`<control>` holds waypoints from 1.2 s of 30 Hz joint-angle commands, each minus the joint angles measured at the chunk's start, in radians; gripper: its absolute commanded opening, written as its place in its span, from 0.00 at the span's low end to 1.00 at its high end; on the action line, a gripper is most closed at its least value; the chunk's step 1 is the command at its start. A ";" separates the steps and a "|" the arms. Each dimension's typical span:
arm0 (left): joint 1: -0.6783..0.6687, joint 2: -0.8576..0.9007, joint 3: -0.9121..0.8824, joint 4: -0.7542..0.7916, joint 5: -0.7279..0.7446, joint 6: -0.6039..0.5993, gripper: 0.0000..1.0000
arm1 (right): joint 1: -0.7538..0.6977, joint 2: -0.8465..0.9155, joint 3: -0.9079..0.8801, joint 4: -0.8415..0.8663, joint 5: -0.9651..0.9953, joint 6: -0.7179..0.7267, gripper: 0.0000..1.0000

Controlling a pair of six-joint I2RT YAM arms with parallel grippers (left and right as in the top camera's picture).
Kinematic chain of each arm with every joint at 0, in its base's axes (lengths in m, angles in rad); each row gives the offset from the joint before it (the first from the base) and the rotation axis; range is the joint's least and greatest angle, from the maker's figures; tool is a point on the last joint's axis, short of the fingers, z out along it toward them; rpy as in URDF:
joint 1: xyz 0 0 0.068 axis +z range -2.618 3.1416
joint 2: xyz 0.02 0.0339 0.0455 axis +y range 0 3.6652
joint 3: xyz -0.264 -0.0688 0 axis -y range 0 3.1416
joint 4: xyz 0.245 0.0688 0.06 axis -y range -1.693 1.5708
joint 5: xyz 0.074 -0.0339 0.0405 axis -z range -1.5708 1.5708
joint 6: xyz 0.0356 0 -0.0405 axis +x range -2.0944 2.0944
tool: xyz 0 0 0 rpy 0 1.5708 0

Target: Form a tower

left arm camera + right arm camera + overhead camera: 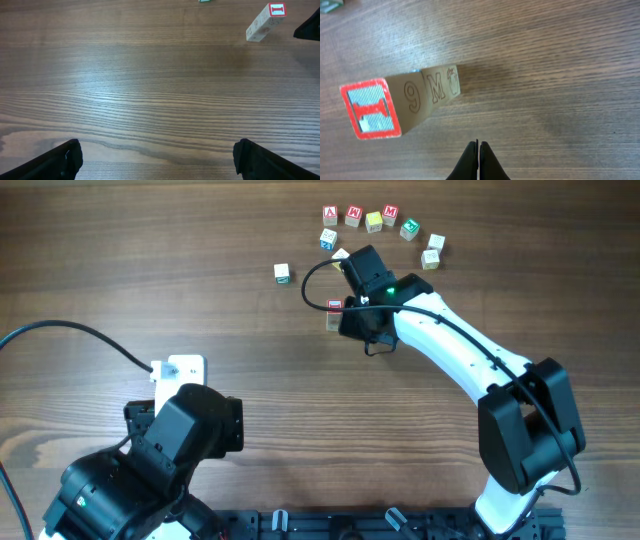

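Observation:
The tower (pixel 410 102) is a stack of three pale wooden letter cubes standing on the table, its top face framed in red with a red letter. The overhead view shows the tower (pixel 334 314) right of centre, just left of my right wrist; the left wrist view has the tower (pixel 265 21) at the top right. My right gripper (pixel 478 150) is shut with nothing in it and hangs over bare wood beside the tower, apart from it. Far off at the lower left, my left gripper (pixel 157 155) is wide open and holds nothing.
Several single letter cubes lie in an arc at the back, such as a red one (pixel 354 216), a yellow one (pixel 374 221) and a green one (pixel 409 228). One more cube (pixel 282 273) sits alone to the left. The right arm (pixel 470 355) crosses the right side.

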 commanded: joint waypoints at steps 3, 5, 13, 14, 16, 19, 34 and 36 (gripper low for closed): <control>0.002 -0.002 0.002 0.002 -0.003 0.008 1.00 | 0.001 -0.027 -0.005 0.076 0.088 0.053 0.04; 0.002 -0.002 0.002 0.002 -0.003 0.008 1.00 | 0.001 -0.026 -0.012 0.095 0.103 0.052 0.04; 0.002 -0.002 0.002 0.002 -0.003 0.008 1.00 | -0.019 -0.026 -0.071 0.179 0.086 0.006 0.04; 0.002 -0.002 0.002 0.002 -0.003 0.008 1.00 | -0.019 -0.026 -0.071 0.183 0.086 0.005 0.04; 0.002 -0.002 0.002 0.002 -0.003 0.008 1.00 | -0.019 -0.026 -0.071 0.199 0.084 0.001 0.04; 0.002 -0.002 0.002 0.002 -0.003 0.008 1.00 | -0.017 -0.026 -0.071 0.220 0.056 -0.011 0.04; 0.002 -0.002 0.002 0.002 -0.003 0.008 1.00 | 0.119 -0.087 -0.071 0.094 0.034 -0.245 0.04; 0.002 -0.002 0.002 0.002 -0.003 0.008 1.00 | 0.120 -0.087 -0.071 0.108 0.033 -0.264 0.04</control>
